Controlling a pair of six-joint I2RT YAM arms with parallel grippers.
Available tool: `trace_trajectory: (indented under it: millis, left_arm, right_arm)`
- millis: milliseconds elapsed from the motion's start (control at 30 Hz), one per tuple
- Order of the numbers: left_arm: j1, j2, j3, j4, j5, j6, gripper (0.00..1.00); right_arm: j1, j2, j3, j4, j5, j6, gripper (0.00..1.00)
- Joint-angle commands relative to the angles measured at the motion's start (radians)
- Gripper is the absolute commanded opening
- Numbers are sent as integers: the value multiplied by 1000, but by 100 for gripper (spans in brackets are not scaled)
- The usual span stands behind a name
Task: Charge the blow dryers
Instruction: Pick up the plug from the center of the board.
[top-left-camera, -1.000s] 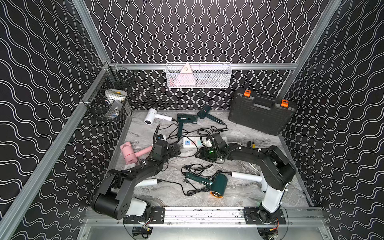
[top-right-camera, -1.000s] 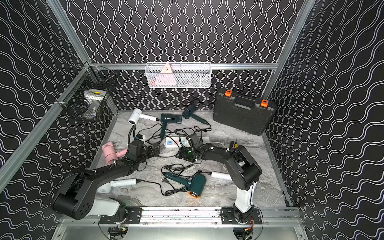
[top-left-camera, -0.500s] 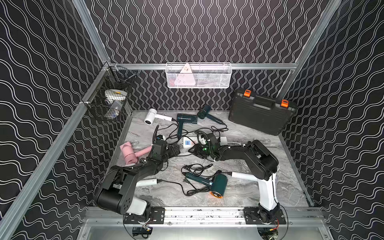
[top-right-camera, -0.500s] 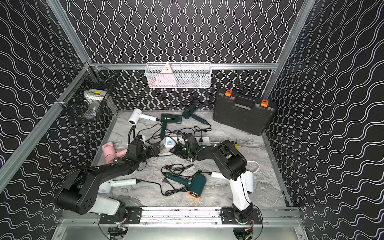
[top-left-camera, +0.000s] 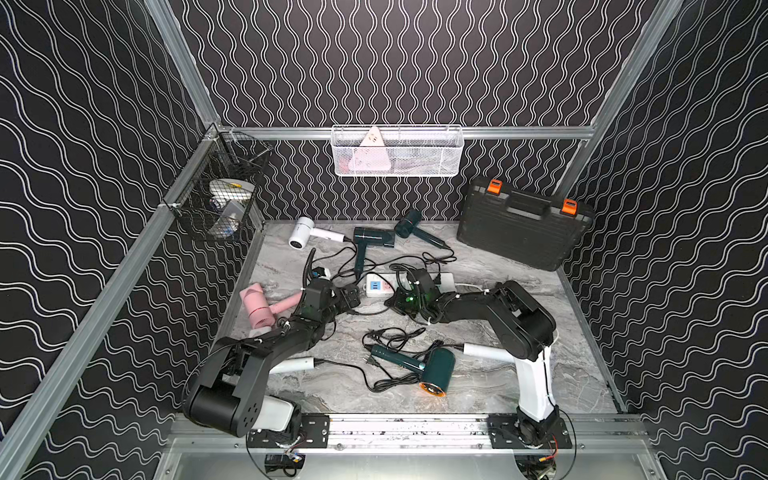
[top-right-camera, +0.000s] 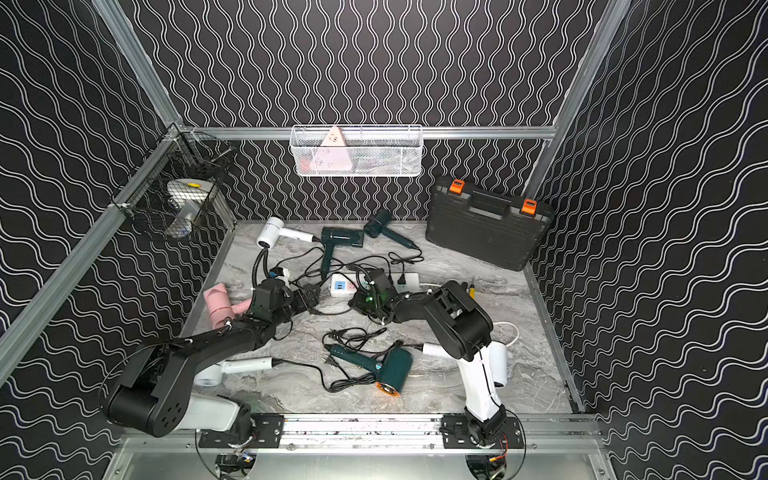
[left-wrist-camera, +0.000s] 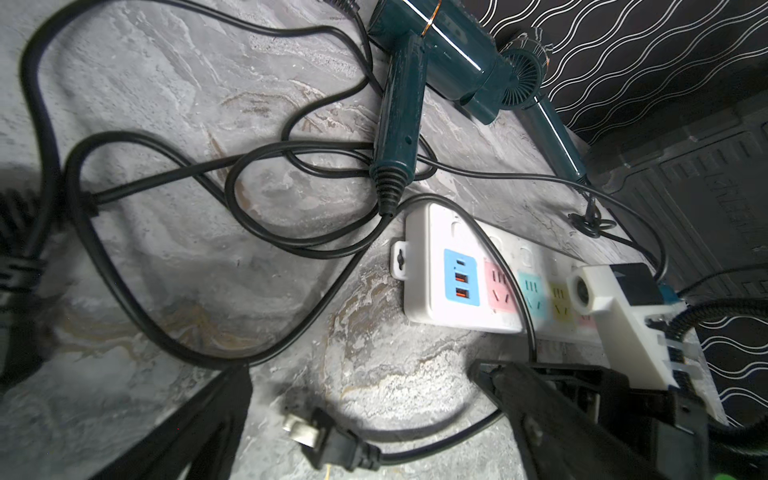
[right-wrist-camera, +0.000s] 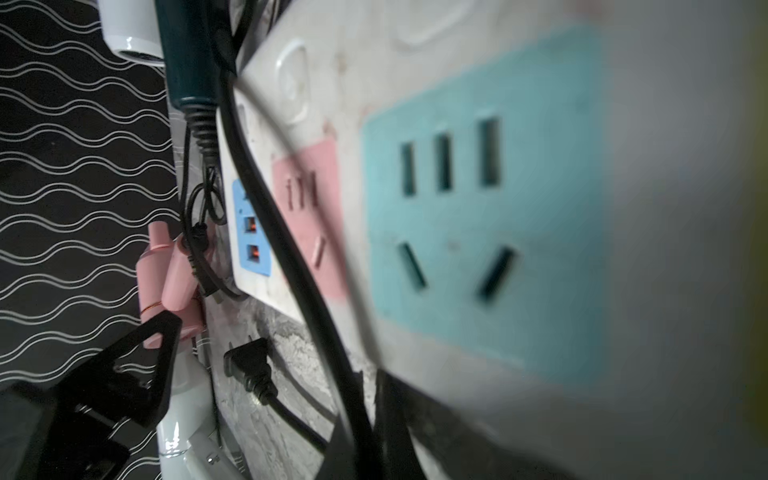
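Left wrist view has the left hand (left-wrist-camera: 357, 374) spread wide just over the surface (left-wrist-camera: 166, 270), with a loose black plug (left-wrist-camera: 328, 440) lying flat between its fingers, clear of both. Taking twelve o'clock as the back wall, the right hand (top-left-camera: 392, 299) sits at its three o'clock, closed tight at the near edge of the white power strip (top-left-camera: 378, 286). A black cord (right-wrist-camera: 286, 257) crosses the strip's pink socket and runs down to those jaws, but whether it is pinched there cannot be told. The blow dryers lie all round. The pink dryer (top-left-camera: 259, 305) is at nine o'clock beside the left arm. At twelve are a white dryer (top-left-camera: 301, 235), a dark green dryer (top-left-camera: 372, 239) and a second green dryer (top-left-camera: 415, 226), with looped cords filling the gap between them and the strip. A third green dryer (top-left-camera: 434, 368) lies at six o'clock amid more cord, and a white handle (top-left-camera: 293, 365) shows from under the left arm. The black toolcase (top-left-camera: 523, 232) leans in the corner at two o'clock. Bare marble lies open at four o'clock, between the right arm and the side rail; at nine the rail runs close by the pink dryer.
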Motion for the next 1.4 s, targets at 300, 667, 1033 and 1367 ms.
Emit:
trace_trajectory:
  millis: [300,667,1033,1367]
  left_arm:
    - [-2,-20,-32,138,106,41,99]
    - [-126,-10,5,198,207,166,94]
    - [-222,78,91,201,379,245,79]
    - [-230,128,128,186,411,242,37]
  right_arm:
    - [-70,-145,229,-415,-90,-248,0]
    - [-155,-154,449,-782,-194,-459,0]
    - [-158,-133,539,-902,-240,-527,0]
    - [-149,-121,551,-912,-263,-531,0]
